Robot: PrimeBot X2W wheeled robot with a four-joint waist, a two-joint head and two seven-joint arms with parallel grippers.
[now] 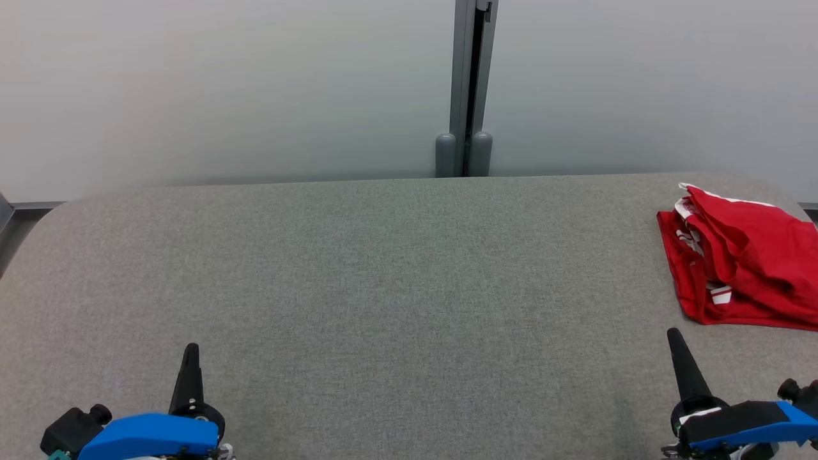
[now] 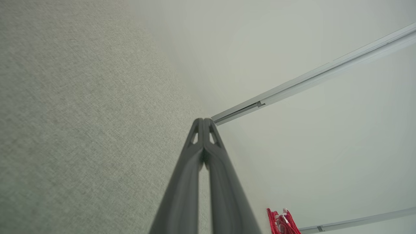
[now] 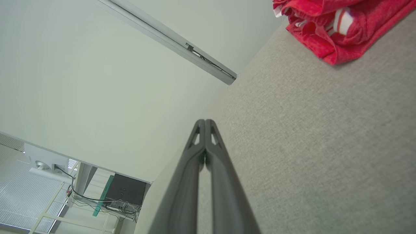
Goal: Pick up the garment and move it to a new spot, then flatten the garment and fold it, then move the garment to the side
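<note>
Since the red garment [image 1: 744, 259] lies in loose, rumpled layers at the far right of the grey table [image 1: 383, 287], close to the edge, the scene fits either a heap waiting to be lifted or a rough fold already set aside; which of the two, I cannot tell. Any grasp here would likely catch only the top layer. The right gripper [image 1: 673, 333] rests near it and the left gripper [image 1: 190, 349] well apart, both clenched on nothing.
</note>
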